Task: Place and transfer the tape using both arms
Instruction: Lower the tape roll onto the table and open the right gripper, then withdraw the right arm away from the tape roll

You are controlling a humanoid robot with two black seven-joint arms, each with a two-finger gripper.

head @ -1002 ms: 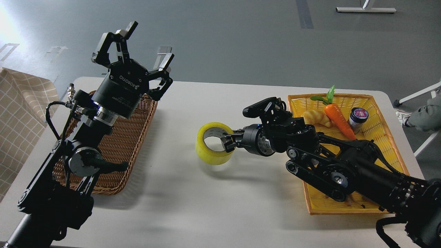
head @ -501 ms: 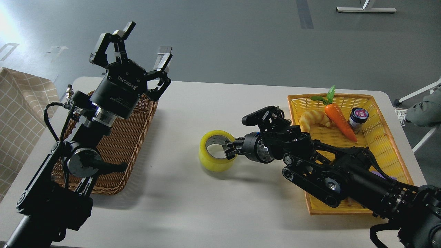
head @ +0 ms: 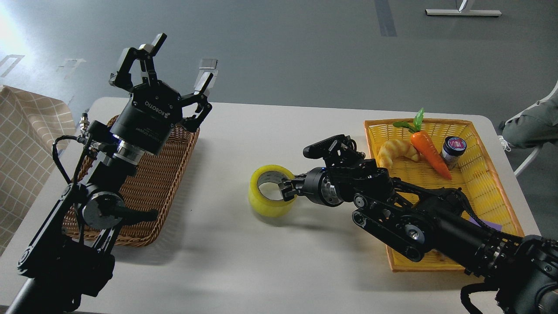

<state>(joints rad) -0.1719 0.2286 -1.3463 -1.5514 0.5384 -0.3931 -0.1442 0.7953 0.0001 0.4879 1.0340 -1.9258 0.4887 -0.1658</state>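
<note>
The right gripper (head: pixel 287 192) is clamped on the tape (head: pixel 270 191) wall, right of the brown basket (head: pixel 148 192). The left gripper (head: pixel 178 56), above that basket, is spread wide and holds nothing.

Even, cool daylight fills the room, brightest at the top-left, where glare washes out the floor (head: pixel 13 35). Soft shadows spread on the table (head: pixel 244 261) under both arms and beside the tape (head: pixel 268 196). Focus is sharp throughout; dark arm parts lose detail
</note>
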